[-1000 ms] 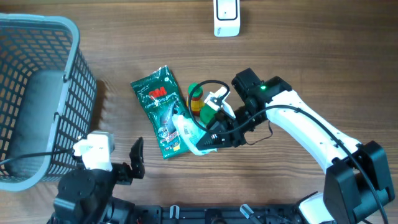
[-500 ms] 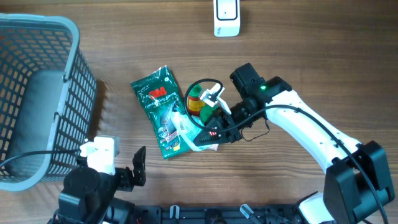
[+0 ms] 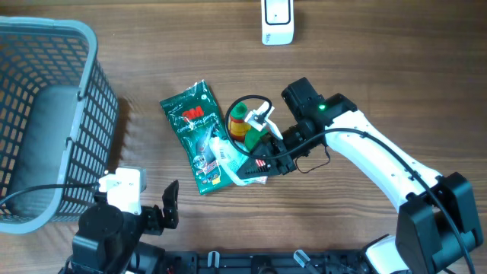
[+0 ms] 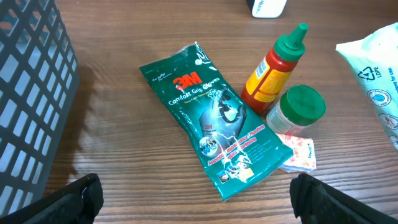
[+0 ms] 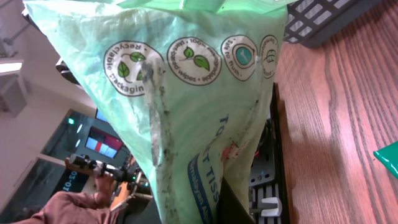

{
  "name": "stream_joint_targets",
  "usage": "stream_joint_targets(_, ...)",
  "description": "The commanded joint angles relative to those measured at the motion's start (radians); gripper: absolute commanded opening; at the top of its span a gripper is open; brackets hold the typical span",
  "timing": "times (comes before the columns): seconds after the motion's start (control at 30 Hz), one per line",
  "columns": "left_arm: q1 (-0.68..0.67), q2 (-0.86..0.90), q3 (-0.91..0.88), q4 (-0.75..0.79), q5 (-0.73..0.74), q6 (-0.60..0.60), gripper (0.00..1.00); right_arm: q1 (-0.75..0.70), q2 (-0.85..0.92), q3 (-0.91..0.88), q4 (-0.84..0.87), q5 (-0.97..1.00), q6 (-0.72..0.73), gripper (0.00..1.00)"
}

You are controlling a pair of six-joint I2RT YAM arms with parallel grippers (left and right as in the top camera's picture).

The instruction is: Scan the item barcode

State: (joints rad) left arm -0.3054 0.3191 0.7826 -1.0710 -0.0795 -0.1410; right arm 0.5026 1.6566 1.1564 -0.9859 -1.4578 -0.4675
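So over the last second the right gripper point(image 3: 257, 164) has barely moved with the wipes pack point(image 3: 234, 169) pinched in it, and in the last half second it basically hasn't budged. The fingers are nearly closed on one edge of the pack. In the right wrist view it hangs down in front of the camera, all green film and recycling icons, with no barcode that I can spot on that face. The pack now sits over the near end of the 3M bag point(image 3: 194, 133), just beside the bottle point(image 3: 240, 122) and jar point(image 4: 300, 107). Meanwhile the left gripper point(image 4: 196, 190) has backed off toward the near edge, next to the basket point(image 3: 91, 114). Its fingers are spread as wide as they go and holding nothing, so it's just out of the way. My read is that the grab is done and the actual scan isn't. The scanner point(image 3: 276, 21) is up at the far edge, well apart from the pack, so the pack needs carrying over there. It probably needs turning too, until whichever side has the barcode faces the scanner. The floppy film could droop and hide the code, which is the bit I'd worry about.
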Motion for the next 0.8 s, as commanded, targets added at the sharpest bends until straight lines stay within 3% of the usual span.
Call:
stream_joint_targets(0.0, 0.005, 0.005, 0.009, -0.001, 0.012, -0.006, 1.0, 0.002, -0.012, 0.013, 0.0, 0.033, 0.039, 0.05)
stream_joint_targets(0.07, 0.005, 0.005, 0.009, 0.0, 0.012, -0.006, 1.0, -0.008, -0.012, 0.013, -0.007, 0.108, 0.107, 0.04)
stream_joint_targets(0.33, 0.005, 0.005, 0.009, -0.001, 0.012, -0.006, 1.0, -0.093, -0.051, 0.013, -0.032, 0.188, 0.109, 0.05)
stream_joint_targets(0.47, 0.005, 0.005, 0.009, -0.001, 0.012, -0.006, 1.0, -0.169, -0.114, 0.013, -0.033, 0.354, 0.215, 0.05)
stream_joint_targets(0.63, 0.005, 0.005, 0.009, -0.001, 0.012, -0.006, 1.0, -0.231, -0.204, 0.013, -0.017, 0.476, 0.24, 0.05)
stream_joint_targets(0.77, 0.005, 0.005, 0.009, -0.001, 0.012, -0.006, 1.0, -0.249, -0.228, 0.013, 0.053, 0.713, 0.422, 0.04)
